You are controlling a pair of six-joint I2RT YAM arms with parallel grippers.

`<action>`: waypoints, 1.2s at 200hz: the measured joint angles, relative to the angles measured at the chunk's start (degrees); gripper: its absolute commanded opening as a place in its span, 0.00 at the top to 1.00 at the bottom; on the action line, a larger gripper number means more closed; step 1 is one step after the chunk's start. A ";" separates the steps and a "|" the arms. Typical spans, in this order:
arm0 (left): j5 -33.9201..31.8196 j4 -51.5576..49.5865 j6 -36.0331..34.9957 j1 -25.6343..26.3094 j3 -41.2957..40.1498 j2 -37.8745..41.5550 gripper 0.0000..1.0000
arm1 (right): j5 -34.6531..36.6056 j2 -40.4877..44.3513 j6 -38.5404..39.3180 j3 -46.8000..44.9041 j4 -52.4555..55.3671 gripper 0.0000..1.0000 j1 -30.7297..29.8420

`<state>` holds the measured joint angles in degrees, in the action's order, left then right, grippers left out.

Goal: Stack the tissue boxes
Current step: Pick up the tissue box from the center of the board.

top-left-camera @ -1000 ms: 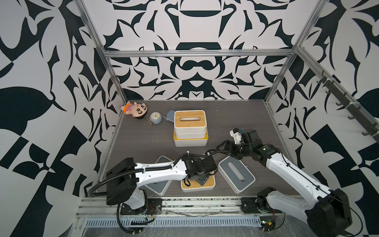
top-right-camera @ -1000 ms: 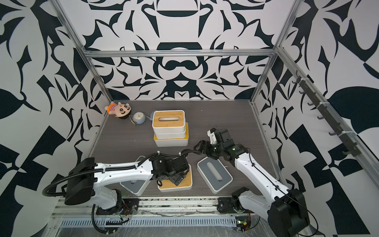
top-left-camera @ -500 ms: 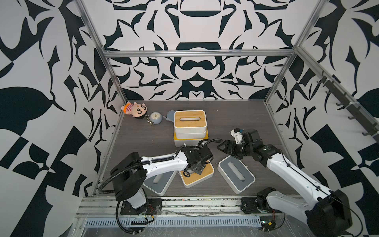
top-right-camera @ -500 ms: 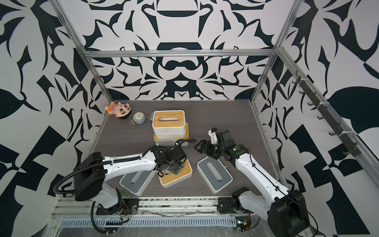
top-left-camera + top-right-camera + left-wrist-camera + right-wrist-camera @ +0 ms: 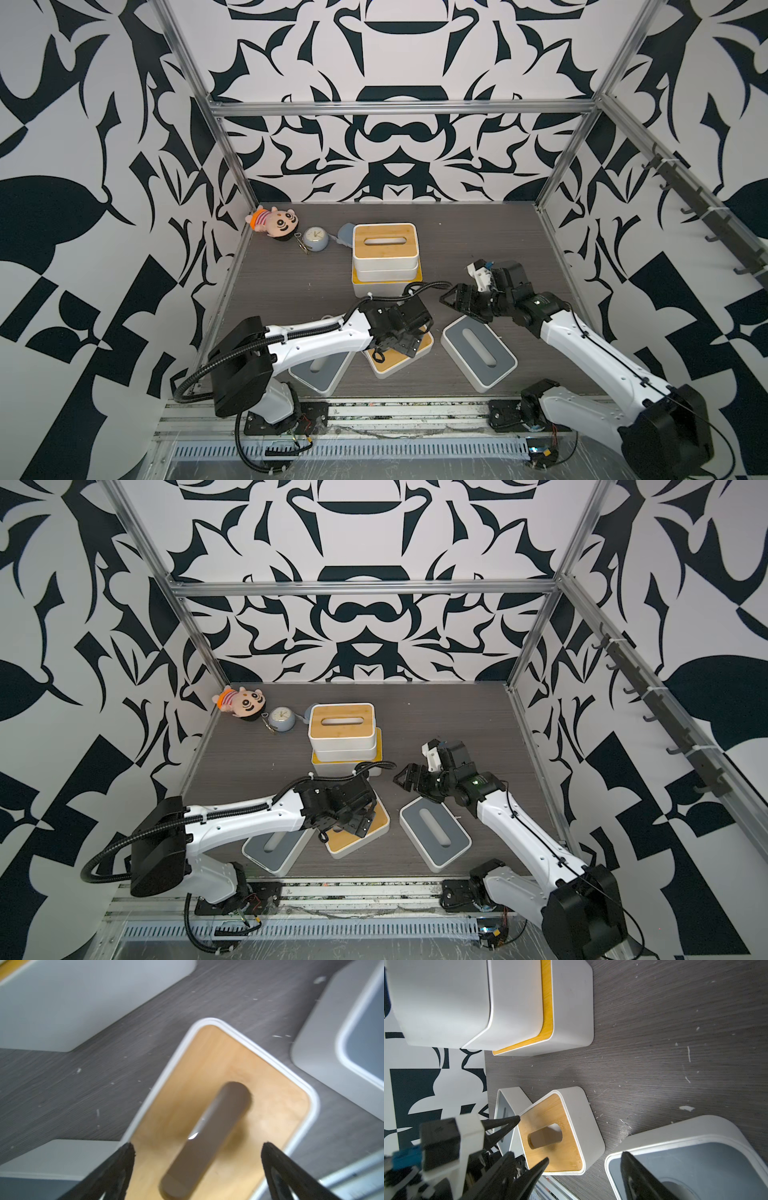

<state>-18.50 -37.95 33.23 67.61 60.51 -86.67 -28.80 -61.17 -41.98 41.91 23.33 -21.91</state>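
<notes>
Three tissue boxes stand stacked at the back middle: a bamboo-lidded one [image 5: 384, 241] [image 5: 341, 721] on top and a yellow-lidded one [image 5: 387, 283] [image 5: 548, 1012] at the bottom. A loose bamboo-lidded box [image 5: 395, 363] [image 5: 376, 827] [image 5: 228, 1068] [image 5: 550, 1147] sits near the front. My left gripper [image 5: 401, 336] [image 5: 353, 814] [image 5: 197, 1148] hangs open just over its lid, holding nothing. Grey-lidded boxes lie on either side of it, one left [image 5: 320, 368] [image 5: 272, 848] and one right [image 5: 478, 353] [image 5: 434, 833] [image 5: 695, 1167]. My right gripper [image 5: 457, 301] [image 5: 409, 781] [image 5: 585, 1157] is open and empty above the table, between the stack and the right grey box.
A plush doll [image 5: 274, 222], a small round clock [image 5: 314, 239] and a blue-grey pouch [image 5: 345, 232] lie at the back left beside the stack. Patterned walls with metal posts enclose the dark table [image 5: 478, 241]. A rail runs along the front edge [image 5: 374, 411].
The left arm has swung and its gripper has shifted over the loose bamboo box, staying open. That box now sits slightly farther back. The right arm has barely moved.
</notes>
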 measured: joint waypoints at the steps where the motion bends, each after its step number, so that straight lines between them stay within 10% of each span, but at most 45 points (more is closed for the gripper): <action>1: 0.17 0.07 -0.02 0.13 0.00 0.02 0.01 | 0.02 0.00 0.00 0.00 0.02 0.16 0.00; 90: 4.63 2.78 -1.55 2.51 -0.13 -3.32 0.04 | -0.61 0.00 0.09 -0.17 0.83 0.16 0.11; 240: 3.74 8.79 -8.79 2.62 -1.07 -8.09 0.39 | -0.92 1.27 -0.11 -1.31 2.62 0.16 0.15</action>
<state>-14.76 -29.17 24.45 70.24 59.44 -94.76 -29.71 -59.90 -42.09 40.60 25.96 -21.76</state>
